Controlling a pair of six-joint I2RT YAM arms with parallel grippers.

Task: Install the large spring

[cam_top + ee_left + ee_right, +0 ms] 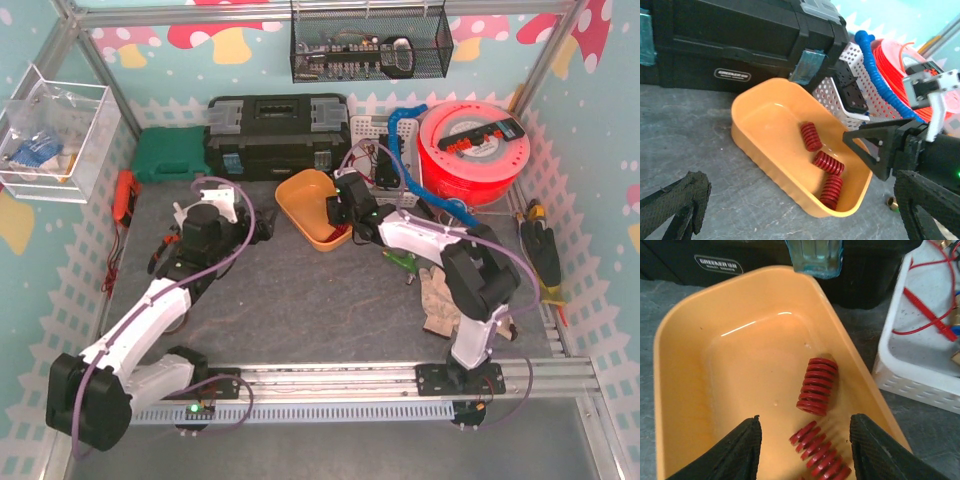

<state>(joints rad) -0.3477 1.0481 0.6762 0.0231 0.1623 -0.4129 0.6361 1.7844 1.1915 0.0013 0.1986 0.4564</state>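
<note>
An orange tray (300, 195) lies at the back middle of the table, in front of the black toolbox. Three red springs lie in it: one (811, 136) toward the middle, one (829, 163) below it, and one (831, 187) at the near end. Which is the large spring I cannot tell. My right gripper (805, 440) hangs over the tray's right end (338, 212), open, its pads on either side of a spring (821, 452) with gaps both sides. Another spring (816, 385) lies just ahead. My left gripper (802, 215) stands wide open and empty, left of the tray (255, 225).
A black toolbox (275, 135) stands behind the tray. A white basket (845, 97), a blue hose (880, 75) and a red spool (472, 150) are at the back right. A glove (437, 300) lies by the right arm. A small brass piece (891, 202) lies right of the tray.
</note>
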